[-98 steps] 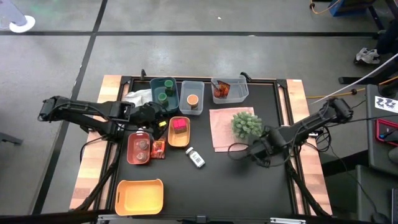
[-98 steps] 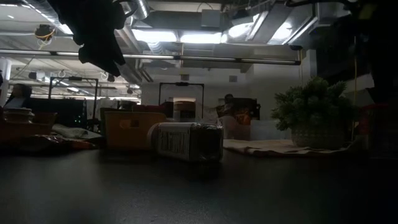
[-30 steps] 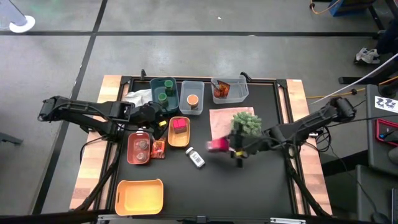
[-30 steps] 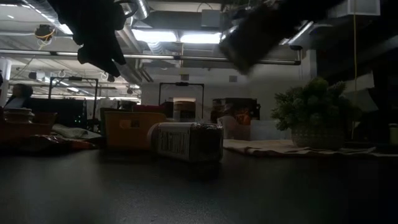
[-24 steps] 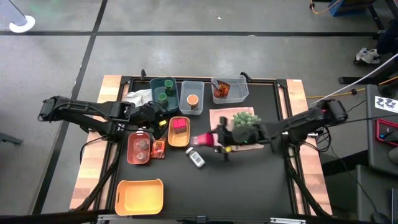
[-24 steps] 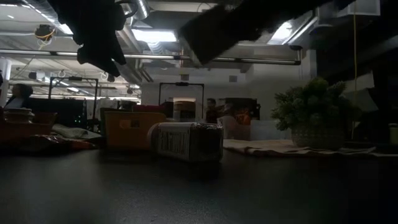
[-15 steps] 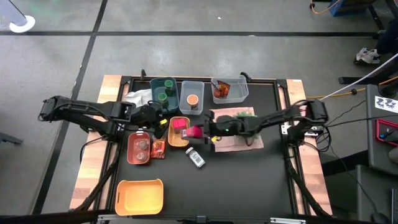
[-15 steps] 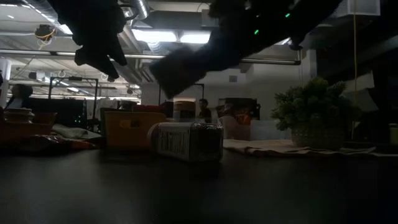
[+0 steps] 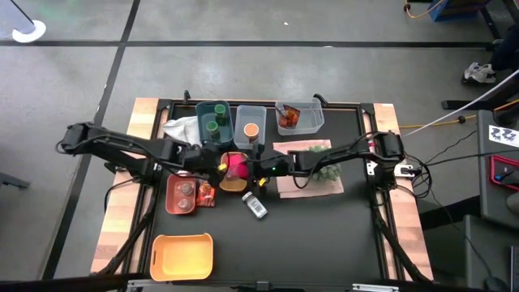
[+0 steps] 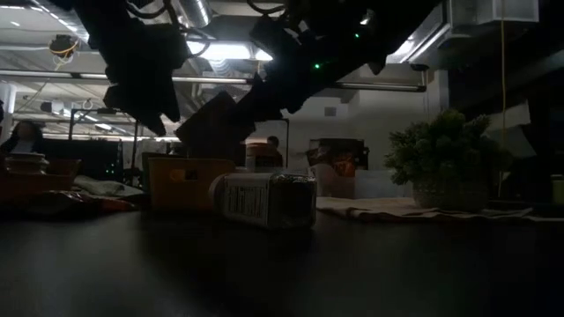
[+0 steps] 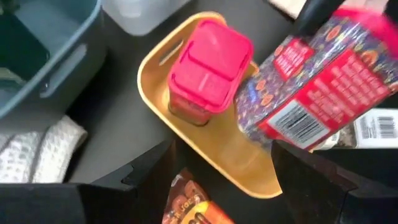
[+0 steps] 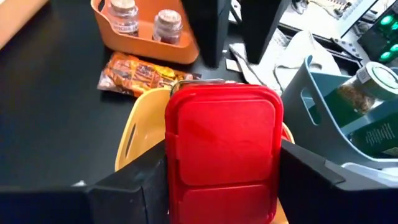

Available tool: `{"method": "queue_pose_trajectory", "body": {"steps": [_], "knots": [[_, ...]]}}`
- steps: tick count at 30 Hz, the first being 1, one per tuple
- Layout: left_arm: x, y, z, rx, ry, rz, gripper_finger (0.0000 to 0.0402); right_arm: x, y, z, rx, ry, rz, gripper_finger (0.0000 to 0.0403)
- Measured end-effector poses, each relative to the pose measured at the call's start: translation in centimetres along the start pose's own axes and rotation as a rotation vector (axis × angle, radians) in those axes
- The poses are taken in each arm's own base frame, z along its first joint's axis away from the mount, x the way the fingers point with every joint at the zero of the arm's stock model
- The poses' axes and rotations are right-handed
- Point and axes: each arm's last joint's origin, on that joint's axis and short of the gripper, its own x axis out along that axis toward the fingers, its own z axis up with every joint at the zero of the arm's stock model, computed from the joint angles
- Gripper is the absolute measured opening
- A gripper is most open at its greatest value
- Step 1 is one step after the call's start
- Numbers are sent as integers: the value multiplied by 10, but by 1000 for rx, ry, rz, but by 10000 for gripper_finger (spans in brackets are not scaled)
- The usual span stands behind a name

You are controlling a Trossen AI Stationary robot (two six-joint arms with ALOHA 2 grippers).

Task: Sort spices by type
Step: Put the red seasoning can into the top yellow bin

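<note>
My right gripper (image 9: 246, 168) is shut on a magenta spice box (image 9: 237, 167) with a red-pink lid and holds it over the small yellow tray (image 11: 163, 62). A second magenta box (image 11: 208, 71) stands upright in that tray. My left gripper (image 9: 209, 162) hangs open just left of the tray, with nothing between its fingers (image 11: 146, 174). A white labelled bottle (image 9: 255, 205) lies on its side on the black table, near the tray. A red-orange packet (image 9: 206, 193) lies flat next to the orange tray with two jars (image 9: 182, 193). My right gripper pinches the box between its two fingers (image 12: 140, 180), one on each broad side near the lid end (image 12: 221, 140). The fingers come from the table's right, slanting down. The box is lifted clear and tilted, its bottom end (image 11: 252, 121) low over the yellow tray beside the standing box.
At the far edge stand a blue-grey bin with green-lidded jars (image 9: 213, 122), a clear bin with an orange-lidded jar (image 9: 250, 127) and a clear bin with packets (image 9: 298, 118). A spiky plant (image 9: 328, 170) sits on a pink cloth (image 9: 312, 185). An orange bin (image 9: 182, 255) stands near the front.
My right gripper has carried the magenta box from over the pink cloth toward the table's left, and it now hangs over the yellow tray. The box has stayed in the hold and tipped. My left gripper has moved a little down and toward the tray.
</note>
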Motion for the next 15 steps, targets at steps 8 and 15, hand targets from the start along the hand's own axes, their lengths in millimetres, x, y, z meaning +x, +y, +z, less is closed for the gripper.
{"method": "queue_pose_trajectory", "body": {"steps": [8, 15], "knots": [[17, -6, -5, -11, 35, 56, 251, 0, 0, -1, -5, 15, 4, 229], [31, -9, -8, -20, 61, 96, 251, 0, 0, -1, -5, 17, 4, 229]]}}
